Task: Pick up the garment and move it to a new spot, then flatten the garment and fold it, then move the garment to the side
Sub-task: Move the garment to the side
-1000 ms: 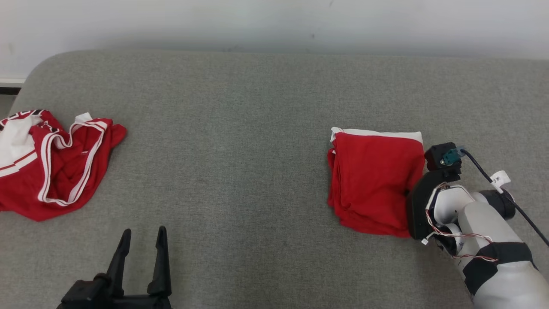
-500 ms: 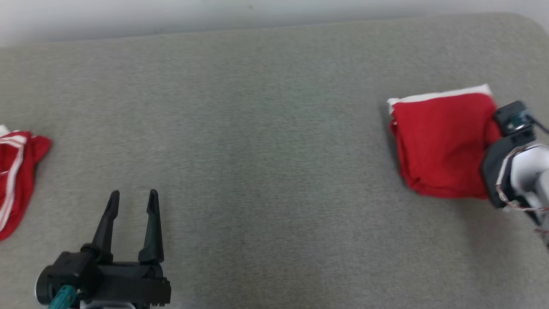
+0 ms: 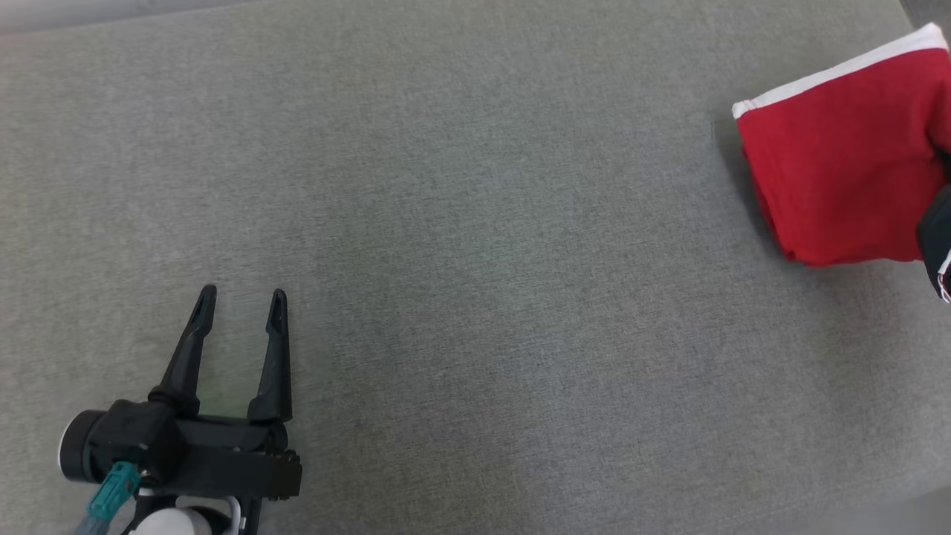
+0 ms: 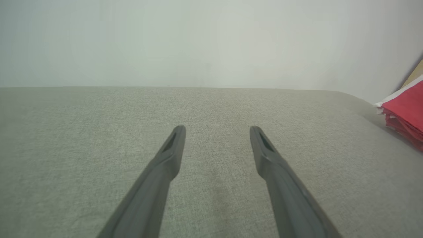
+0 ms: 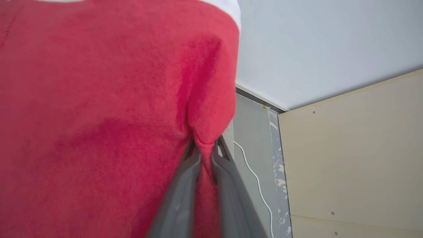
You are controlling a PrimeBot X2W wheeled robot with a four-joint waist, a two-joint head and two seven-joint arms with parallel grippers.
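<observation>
The folded red garment (image 3: 839,178) with a white band along its far edge lies at the far right of the grey surface, near its corner. In the right wrist view my right gripper (image 5: 205,145) is shut on a pinched fold at the edge of the red garment (image 5: 99,115). In the head view just a dark bit of the right wrist (image 3: 937,238) shows at the right edge beside the cloth. My left gripper (image 3: 239,299) hovers open at the lower left, nothing between its fingers. The left wrist view catches the garment (image 4: 404,112) at its right edge.
The grey fabric surface (image 3: 475,245) stretches wide between the two grippers. Past its right corner are a beige panel (image 5: 357,158), a strip of grey floor with a white cable (image 5: 254,178), and a pale wall (image 4: 198,39) behind.
The head camera has swung right, so the crumpled red-and-white garment at the left has left the picture. The folded garment, held by the right gripper, has slid toward the surface's right corner.
</observation>
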